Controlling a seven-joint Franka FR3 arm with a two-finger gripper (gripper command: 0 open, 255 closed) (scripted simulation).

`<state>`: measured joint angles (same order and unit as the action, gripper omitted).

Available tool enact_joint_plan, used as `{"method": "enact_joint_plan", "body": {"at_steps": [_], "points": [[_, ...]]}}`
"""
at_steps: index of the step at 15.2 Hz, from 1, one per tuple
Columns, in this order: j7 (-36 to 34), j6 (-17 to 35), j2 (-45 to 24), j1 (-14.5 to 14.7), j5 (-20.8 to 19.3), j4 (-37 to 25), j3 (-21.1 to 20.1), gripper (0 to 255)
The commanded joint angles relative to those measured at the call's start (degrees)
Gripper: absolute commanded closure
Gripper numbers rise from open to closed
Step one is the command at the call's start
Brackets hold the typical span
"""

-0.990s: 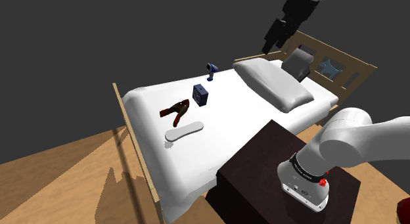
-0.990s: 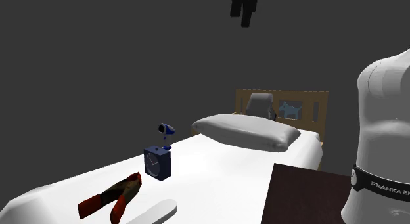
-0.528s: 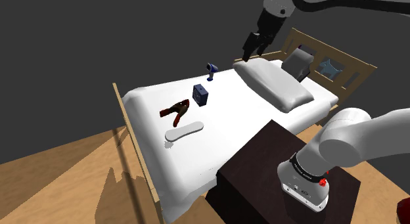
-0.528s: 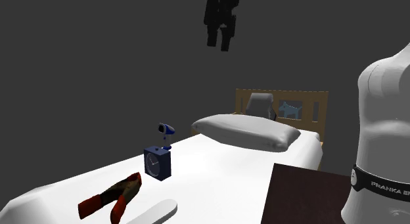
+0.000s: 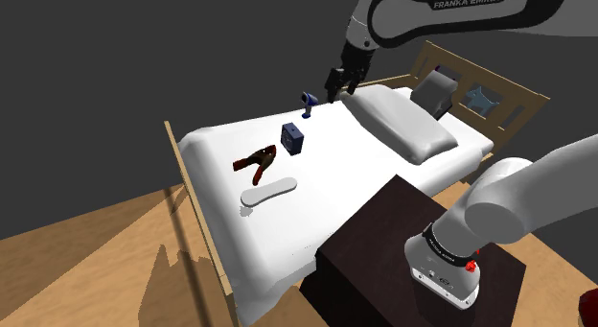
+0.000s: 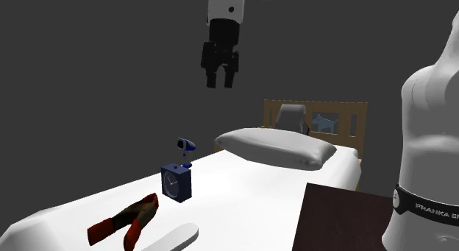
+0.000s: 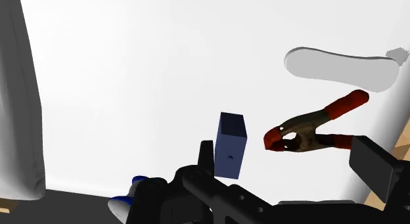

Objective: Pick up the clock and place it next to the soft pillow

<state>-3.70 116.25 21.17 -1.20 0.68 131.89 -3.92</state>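
Setting: a white bed in a wooden frame, dark grey walls behind, wooden floor beside it, and the arm reaching out from its dark stand.
Gripper: the gripper hangs high over the bed, fingers pointing down and spread apart with nothing between them.
Clock position: the clock, a small dark blue box, stands mid-bed, well apart from the gripper and well short of the pillow.
Clock neighbours: a red-handled clamp lies near it toward the foot end, with a flat white oblong piece beyond that. A small blue object stands behind the clock on the pillow side.
Clock heading: upright, and its round dial looks out at the second exterior view's camera, so it faces away from the pillow and toward the clamp.
Long axis: vertical, I'd say. The box looks a touch taller than wide and thin front to back, so the thin dimension runs roughly along the bed.
Step in hand: the approach, by my reading. No descent onto the clock yet, nothing picked up.
Risk one: an upright thin box on bedding could topple if one finger lands on its top edge instead of straddling it.
Risk two: fingers lined up across the wide face rather than the thin depth may not fit around it and could shove it.
Risk three: in the shoulder view the hand sits closer to the small blue object than to the clock, so a careless drop could hit the wrong item.
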Motion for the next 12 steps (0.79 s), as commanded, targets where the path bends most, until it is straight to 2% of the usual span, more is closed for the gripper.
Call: {"method": "enact_joint_plan", "body": {"at_steps": [1,12], "points": [[0.5,2.9,-3.8,-0.4,-0.3,-0.5,0.4,0],[0.6,13.3,-27.5,-1.3,-1.8,-11.0,0.9,0]]}}
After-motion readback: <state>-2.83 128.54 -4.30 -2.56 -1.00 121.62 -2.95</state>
